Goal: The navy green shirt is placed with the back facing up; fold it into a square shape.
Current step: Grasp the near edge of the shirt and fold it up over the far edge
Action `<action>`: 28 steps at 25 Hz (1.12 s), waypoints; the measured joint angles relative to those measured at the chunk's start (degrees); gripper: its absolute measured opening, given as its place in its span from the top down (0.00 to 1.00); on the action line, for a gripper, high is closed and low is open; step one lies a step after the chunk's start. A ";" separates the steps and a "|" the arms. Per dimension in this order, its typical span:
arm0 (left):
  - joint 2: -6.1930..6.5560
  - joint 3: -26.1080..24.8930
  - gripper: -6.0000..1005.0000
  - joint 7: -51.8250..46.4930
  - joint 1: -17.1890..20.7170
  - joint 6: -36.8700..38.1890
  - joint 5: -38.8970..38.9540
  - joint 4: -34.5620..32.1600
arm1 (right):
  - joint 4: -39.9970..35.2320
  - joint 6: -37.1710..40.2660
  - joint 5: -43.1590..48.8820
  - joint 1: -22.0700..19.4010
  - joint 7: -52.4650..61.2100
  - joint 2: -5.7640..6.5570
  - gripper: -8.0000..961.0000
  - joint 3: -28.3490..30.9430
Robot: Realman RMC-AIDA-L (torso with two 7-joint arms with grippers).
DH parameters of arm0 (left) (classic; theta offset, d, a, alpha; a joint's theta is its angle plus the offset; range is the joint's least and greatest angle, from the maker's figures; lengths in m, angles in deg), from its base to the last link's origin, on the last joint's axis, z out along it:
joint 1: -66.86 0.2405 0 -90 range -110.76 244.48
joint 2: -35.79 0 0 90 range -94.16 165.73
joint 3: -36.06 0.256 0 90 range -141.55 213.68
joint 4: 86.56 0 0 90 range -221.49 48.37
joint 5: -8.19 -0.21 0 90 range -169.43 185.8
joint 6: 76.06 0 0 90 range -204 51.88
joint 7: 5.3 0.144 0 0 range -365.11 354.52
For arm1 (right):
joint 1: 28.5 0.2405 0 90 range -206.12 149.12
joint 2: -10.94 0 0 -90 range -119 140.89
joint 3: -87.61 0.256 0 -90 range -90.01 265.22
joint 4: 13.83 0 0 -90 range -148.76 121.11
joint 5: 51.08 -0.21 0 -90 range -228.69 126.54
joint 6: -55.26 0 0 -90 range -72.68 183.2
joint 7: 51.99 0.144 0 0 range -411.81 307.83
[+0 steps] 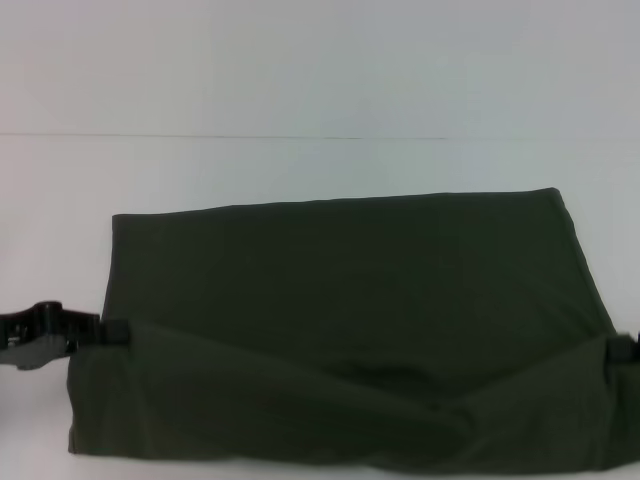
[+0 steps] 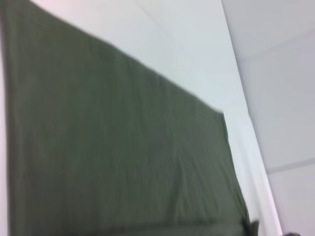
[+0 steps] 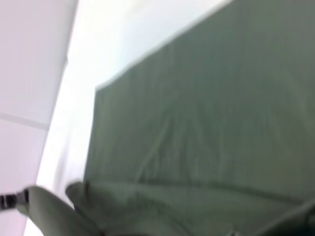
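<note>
Dark olive fabric: the navy green shirt [image 1: 350,290] lies flat on the white table [image 1: 300,170], its near edge lifted and sagging mid-span. The left gripper [image 1: 112,332] pinches the shirt's left corner; the right gripper [image 1: 622,348], at the shirt's right corner, appears clamped too, though mostly out of view. Risk: uneven travel would skew or drop the fold.

The right end effector [image 1: 625,348] is mostly cut off at the frame edge.
</note>
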 joint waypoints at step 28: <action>-3.51 1.29 0.90 10.20 -1.91 -32.22 20.74 13.21 | 5.16 -31.62 -21.20 3.87 -2.29 -5.81 0.94 -1.59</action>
